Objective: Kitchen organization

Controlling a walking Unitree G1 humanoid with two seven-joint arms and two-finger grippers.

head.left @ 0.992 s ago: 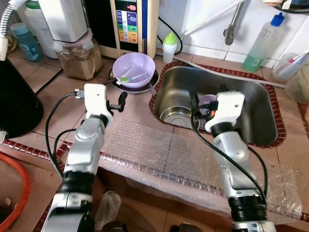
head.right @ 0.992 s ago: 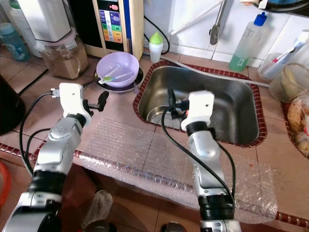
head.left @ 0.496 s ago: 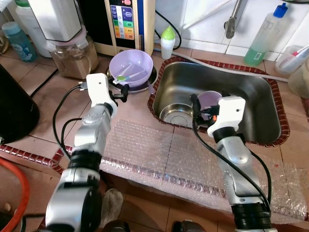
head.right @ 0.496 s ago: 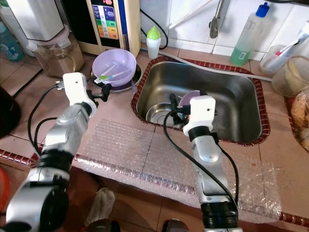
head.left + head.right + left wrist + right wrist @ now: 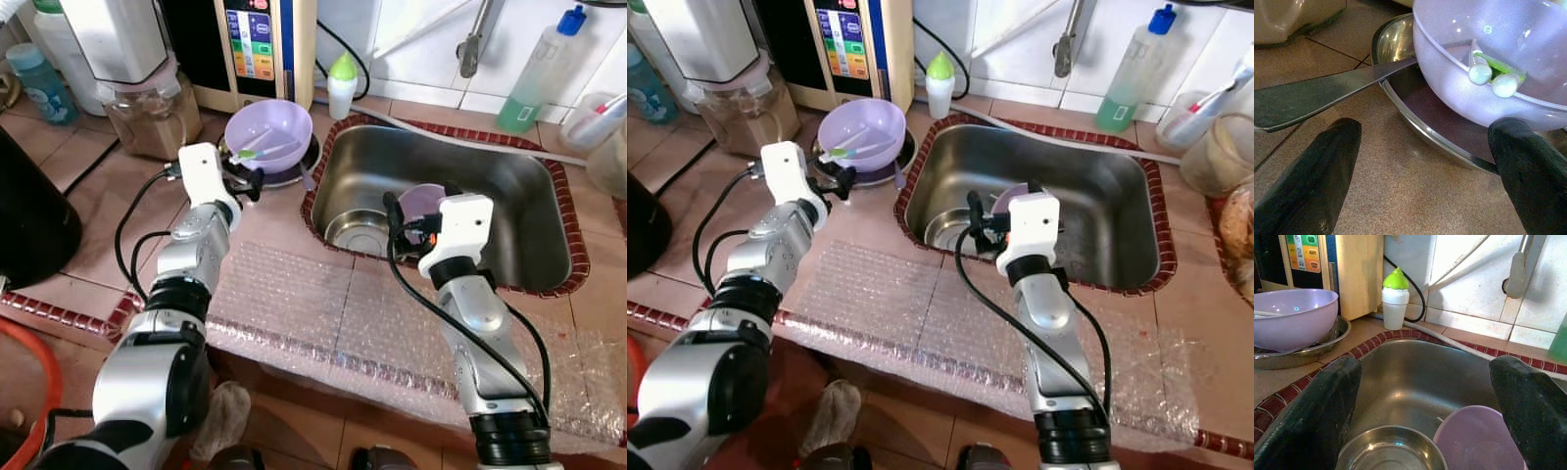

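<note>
With its jaws spread wide and empty, the left gripper (image 5: 1420, 171) faces the metal plate under the lilac plastic bowl (image 5: 268, 133); next, closing on its rim. The right gripper (image 5: 1425, 406), equally open, hovers over the steel sink (image 5: 490, 176).

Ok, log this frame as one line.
left gripper: open, at metal plate under purple bowl | right gripper: open, above sink | in sink: steel bowl, purple dish

Lighting even and bright throughout. Head views sharp, slight bending at the edges. Glare on the sink (image 5: 509, 186) steel and the purple bowl (image 5: 1498, 58). Wrist views: near black fingers (image 5: 1308, 181) soft, out of focus.
</note>
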